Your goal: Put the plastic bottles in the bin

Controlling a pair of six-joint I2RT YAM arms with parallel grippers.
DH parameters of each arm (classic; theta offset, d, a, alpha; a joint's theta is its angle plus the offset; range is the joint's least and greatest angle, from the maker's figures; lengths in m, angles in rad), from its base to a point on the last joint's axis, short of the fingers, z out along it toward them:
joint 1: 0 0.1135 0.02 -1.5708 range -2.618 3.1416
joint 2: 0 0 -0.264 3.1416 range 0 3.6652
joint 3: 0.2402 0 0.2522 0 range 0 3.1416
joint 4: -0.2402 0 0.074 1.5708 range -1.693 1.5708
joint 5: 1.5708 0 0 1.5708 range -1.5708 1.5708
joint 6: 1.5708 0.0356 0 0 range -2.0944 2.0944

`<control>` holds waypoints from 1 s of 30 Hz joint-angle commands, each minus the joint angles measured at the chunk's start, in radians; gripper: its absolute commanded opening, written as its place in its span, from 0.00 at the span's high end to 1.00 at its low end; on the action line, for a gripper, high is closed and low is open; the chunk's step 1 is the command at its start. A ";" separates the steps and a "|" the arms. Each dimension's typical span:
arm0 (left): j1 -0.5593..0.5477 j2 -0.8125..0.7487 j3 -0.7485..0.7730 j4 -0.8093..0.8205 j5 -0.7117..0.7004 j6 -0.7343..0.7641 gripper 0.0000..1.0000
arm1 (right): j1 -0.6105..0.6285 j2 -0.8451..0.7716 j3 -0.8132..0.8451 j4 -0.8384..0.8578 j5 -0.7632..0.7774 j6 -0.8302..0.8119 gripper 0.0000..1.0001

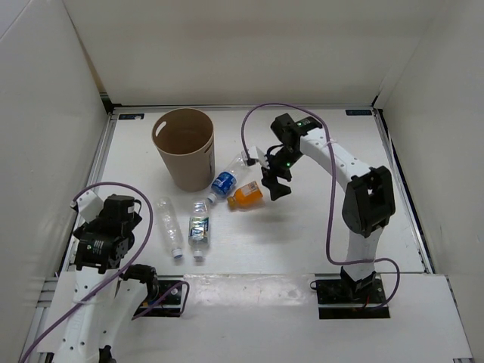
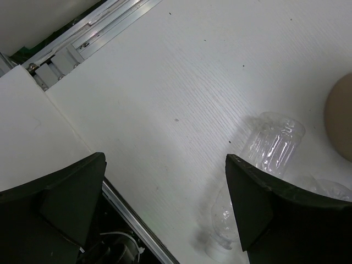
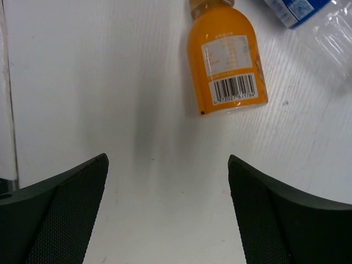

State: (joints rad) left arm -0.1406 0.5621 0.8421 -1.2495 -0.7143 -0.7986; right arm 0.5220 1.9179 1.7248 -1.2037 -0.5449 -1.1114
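The tan bin [image 1: 189,168] stands upright at the back left; its wall [image 2: 342,118] also shows at the right edge of the left wrist view. Four plastic bottles lie on the table in front of it: a clear plain one [image 1: 169,227] [image 2: 273,144], one with a green-blue label [image 1: 199,228], one with a blue label [image 1: 224,182] [image 3: 300,7] and an orange one [image 1: 246,195] [image 3: 226,58]. My right gripper [image 1: 277,187] [image 3: 168,214] hangs open just right of the orange bottle, holding nothing. Open and holding nothing too, my left gripper [image 1: 94,252] [image 2: 165,214] sits near the table's front left edge, left of the clear plain bottle.
White walls close in the table on three sides. An aluminium rail [image 2: 91,33] runs along the table's left edge. A purple cable [image 1: 330,212] loops beside the right arm, another [image 1: 144,227] beside the left arm. A white board [image 1: 265,283] covers the near edge between the bases.
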 commanded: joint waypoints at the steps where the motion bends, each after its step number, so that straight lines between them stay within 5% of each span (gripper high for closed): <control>1: -0.025 0.010 0.000 -0.004 -0.030 -0.019 0.00 | -0.002 -0.063 -0.076 0.113 -0.047 -0.200 0.10; 10: -0.068 0.018 -0.002 -0.019 -0.050 -0.034 0.00 | 0.047 -0.011 -0.093 0.257 -0.009 -0.303 0.10; 30: -0.125 -0.008 0.000 -0.077 -0.099 -0.113 0.00 | 0.098 0.093 -0.027 0.196 -0.046 -0.340 0.10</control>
State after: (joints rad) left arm -0.2596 0.5468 0.8421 -1.3174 -0.7868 -0.8997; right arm 0.6006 2.0106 1.6688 -1.0012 -0.5594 -1.4410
